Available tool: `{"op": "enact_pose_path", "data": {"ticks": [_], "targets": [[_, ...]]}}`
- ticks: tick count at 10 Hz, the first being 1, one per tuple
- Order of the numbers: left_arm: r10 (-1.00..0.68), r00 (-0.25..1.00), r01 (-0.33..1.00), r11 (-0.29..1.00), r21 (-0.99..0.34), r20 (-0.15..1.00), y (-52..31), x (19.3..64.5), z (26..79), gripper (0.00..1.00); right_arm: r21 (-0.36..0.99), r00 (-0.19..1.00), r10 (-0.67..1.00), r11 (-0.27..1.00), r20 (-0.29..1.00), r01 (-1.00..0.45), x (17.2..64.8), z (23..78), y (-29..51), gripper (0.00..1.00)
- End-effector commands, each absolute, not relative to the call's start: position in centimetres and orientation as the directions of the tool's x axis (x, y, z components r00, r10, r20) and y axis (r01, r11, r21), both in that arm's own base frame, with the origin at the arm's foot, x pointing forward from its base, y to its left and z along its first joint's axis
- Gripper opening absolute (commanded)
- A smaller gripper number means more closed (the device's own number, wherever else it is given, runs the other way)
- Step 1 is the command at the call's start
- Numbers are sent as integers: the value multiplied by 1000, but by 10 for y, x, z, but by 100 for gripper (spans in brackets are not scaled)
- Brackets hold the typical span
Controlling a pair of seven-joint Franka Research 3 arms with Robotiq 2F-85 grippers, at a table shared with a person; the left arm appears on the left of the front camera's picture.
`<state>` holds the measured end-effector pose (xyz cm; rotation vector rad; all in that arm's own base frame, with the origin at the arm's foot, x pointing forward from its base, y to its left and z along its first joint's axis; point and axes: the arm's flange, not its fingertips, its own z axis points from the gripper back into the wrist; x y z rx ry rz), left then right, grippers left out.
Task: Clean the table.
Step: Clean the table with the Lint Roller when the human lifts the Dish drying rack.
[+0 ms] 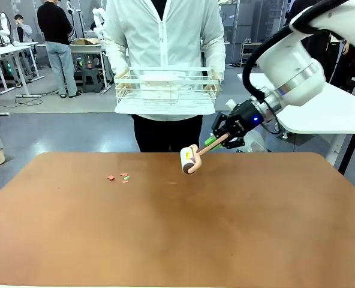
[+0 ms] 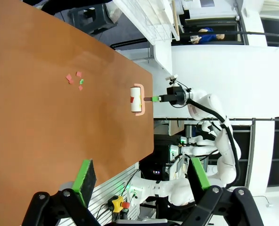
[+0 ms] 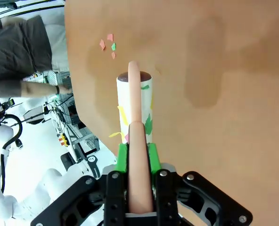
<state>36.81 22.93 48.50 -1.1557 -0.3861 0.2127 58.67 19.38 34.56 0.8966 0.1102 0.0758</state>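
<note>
My right gripper [image 1: 218, 140] pinched the roller [image 1: 188, 160] by its handle; I feared a tilted pass would flick scraps [image 1: 119, 177] off the table [image 1: 225, 228].

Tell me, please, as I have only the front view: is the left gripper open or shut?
Observer: Open. In its wrist view the left gripper has its green pads wide apart with nothing between them.
Operator: Thank you. How does the right gripper sit on the roller?
Observer: The right gripper is shut on the roller, with one green pad on each side of its pink handle.
Operator: Is anything stuck on the roller?
Observer: Yes, green, yellow and pink scraps cling to its white sheet.
</note>
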Motion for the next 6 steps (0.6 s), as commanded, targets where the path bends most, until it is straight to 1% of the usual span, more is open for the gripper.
{"op": "enact_pose_path", "data": {"ticks": [1, 4, 5, 6], "targets": [[357, 915, 40, 388, -921, 190, 231, 365, 486, 100, 770, 993, 116, 635, -16, -62, 607, 350, 214, 21], [357, 915, 40, 388, -921, 190, 231, 365, 486, 100, 779, 995, 100, 625, -13, -53, 619, 337, 249, 21], [357, 915, 40, 388, -921, 190, 231, 365, 486, 100, 805, 996, 82, 594, -40, -17, 622, 335, 260, 21], [357, 915, 40, 388, -921, 190, 231, 365, 486, 100, 807, 995, 85, 591, -57, -4, 623, 332, 272, 21]]}}
